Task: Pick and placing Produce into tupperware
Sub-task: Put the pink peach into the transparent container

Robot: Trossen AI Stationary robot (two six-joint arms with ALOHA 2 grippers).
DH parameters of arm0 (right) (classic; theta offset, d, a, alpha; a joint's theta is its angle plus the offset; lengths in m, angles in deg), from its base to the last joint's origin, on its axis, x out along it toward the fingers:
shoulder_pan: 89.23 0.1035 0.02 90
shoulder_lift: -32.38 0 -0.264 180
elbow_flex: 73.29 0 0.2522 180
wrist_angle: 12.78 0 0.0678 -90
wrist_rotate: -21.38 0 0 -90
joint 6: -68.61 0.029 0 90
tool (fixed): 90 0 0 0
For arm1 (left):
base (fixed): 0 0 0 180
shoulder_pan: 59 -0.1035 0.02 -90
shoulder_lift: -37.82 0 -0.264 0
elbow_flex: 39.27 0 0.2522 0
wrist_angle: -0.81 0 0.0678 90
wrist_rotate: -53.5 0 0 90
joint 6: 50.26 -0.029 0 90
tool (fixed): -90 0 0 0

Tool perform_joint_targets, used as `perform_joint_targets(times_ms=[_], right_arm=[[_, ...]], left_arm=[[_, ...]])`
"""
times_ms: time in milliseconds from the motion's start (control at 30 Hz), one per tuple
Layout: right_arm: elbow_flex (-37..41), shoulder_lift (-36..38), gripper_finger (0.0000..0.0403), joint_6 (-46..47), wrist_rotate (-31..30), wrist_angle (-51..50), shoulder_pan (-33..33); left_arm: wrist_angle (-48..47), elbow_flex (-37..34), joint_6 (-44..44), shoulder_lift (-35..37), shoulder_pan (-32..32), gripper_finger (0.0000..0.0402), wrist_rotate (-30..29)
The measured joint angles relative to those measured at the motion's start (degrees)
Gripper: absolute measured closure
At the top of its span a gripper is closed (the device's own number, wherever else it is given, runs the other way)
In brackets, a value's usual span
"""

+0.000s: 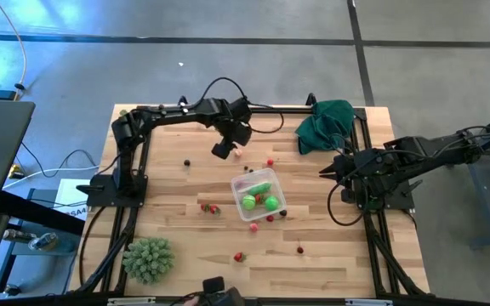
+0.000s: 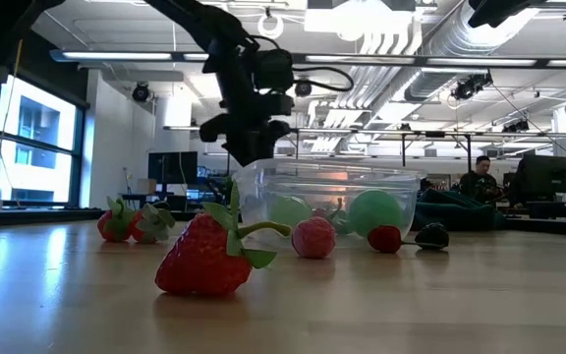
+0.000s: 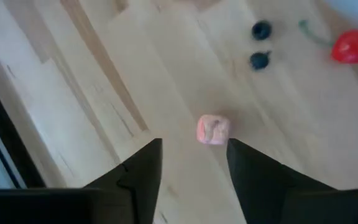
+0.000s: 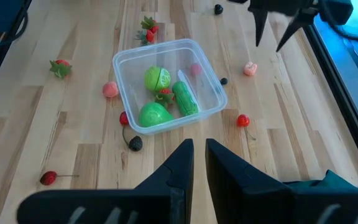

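The left gripper point(image 1: 228, 153) is held above the table's point(image 1: 177, 255) far half, fingers parted and empty, with a small pink piece point(image 3: 213, 130) lying on the wood between and just beyond the fingertips. The tupperware point(image 1: 259, 195) is set near the table's centre; two bright green rounded pieces point(image 4: 157, 78), a green elongated piece and what appears to be a small red piece are contained in it. Further produce point(image 2: 204, 258) is scattered on the wood around it. The right gripper point(image 4: 199, 149) is parked at the right edge, fingers nearly closed on nothing.
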Motion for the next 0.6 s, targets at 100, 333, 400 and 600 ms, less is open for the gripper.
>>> perform_joint_targets(times_ms=[100, 333, 400, 600], right_arm=[[0.00, 0.02, 0.0371, 0.00, 0.00, -0.01, 0.01], [0.00, 0.02, 0.0371, 0.00, 0.00, -0.02, 0.00], [0.00, 0.00, 0.0371, 0.00, 0.00, -0.01, 0.01], [0.00, 0.01, 0.0371, 0.00, 0.00, -0.02, 0.00]], left_arm=[[0.76, 0.02, -1.42, -0.56, 0.82, 0.0201, -2.62], [0.03, -0.01, -8.42, -2.07, 1.72, 0.0164, -0.77], [0.79, -0.01, -9.51, -2.86, 1.82, 0.0163, -0.67], [-0.35, -0.02, -9.82, -5.35, 1.73, 0.0171, -0.51]])
